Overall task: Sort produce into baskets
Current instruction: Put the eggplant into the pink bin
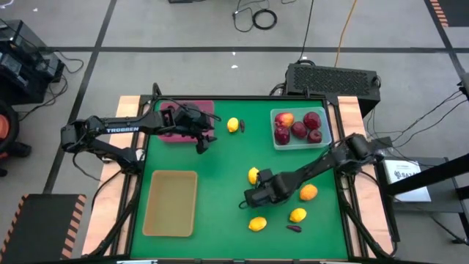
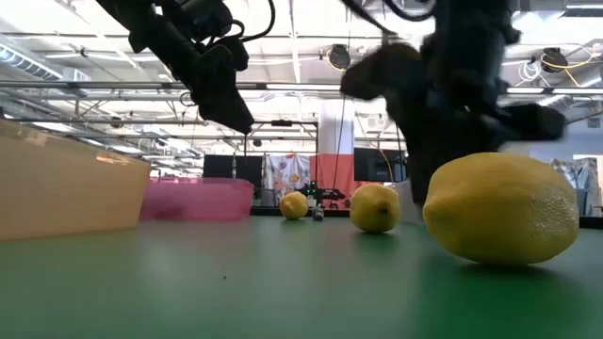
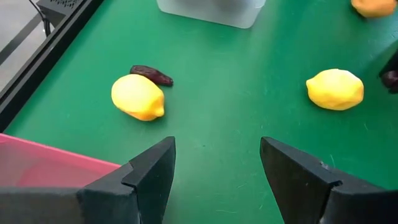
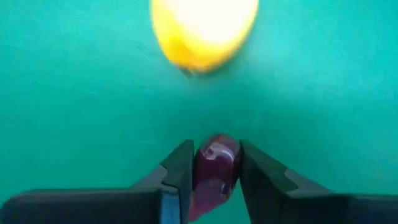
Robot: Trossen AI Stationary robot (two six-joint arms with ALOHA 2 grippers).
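Right gripper low over green table, centre-right of high view, fingers clamped on dark purple vegetable; lemon just beyond. Left gripper upper left, fingers apart, empty, beside maroon basket. Clear basket upper right holds red apples. Tan basket lower left.

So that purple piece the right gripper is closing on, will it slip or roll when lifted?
The purple piece looks glossy and rounded, so it may slip between the fingers of the right gripper. It seems stiff, showing no squashing. Being elongated, it probably rolls less readily than the lemon ahead, but could pivot in a narrow grip.
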